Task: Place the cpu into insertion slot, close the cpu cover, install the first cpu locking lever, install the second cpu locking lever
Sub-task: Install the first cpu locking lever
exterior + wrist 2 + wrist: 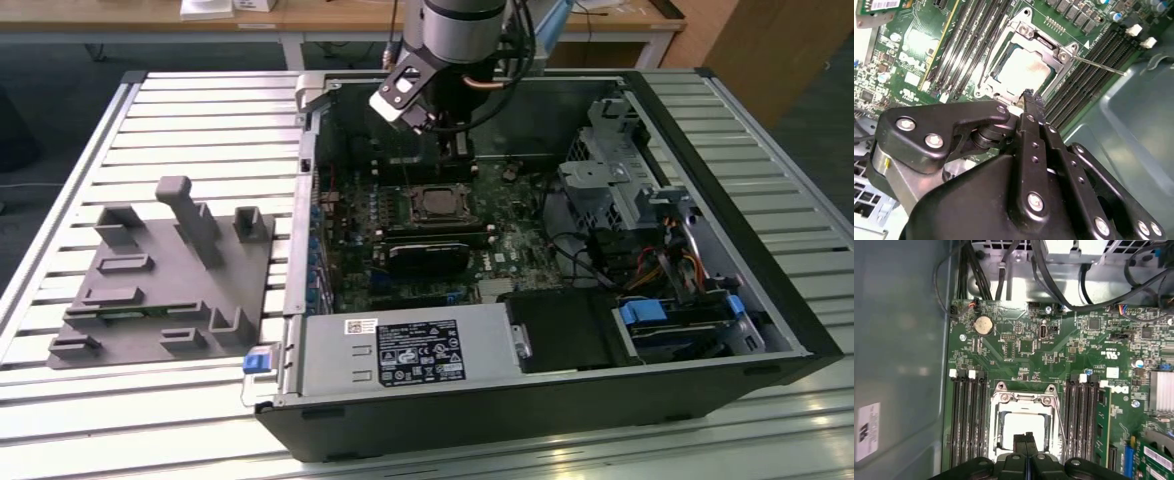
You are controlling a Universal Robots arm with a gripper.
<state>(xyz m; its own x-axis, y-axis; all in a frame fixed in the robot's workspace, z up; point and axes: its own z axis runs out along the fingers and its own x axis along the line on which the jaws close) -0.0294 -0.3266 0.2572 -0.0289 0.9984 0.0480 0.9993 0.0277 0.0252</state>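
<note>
Inside the open computer case (534, 420), you will find the cpu (1024, 421) seated in the insertion slot (434, 203). Its pale metal top shows through the window of the cpu cover (1021, 399), which appears to lie flat over it. Your gripper (1026, 439) hangs just over one edge of that cover, fingertips pressed together with nothing between them. One thin locking lever (1099, 66) juts at an angle from a socket corner, across the memory slots (1074, 90). A grey fixture block (160, 270) sits on the slatted table (200, 120), toward the exterior view's left of the case.
</note>
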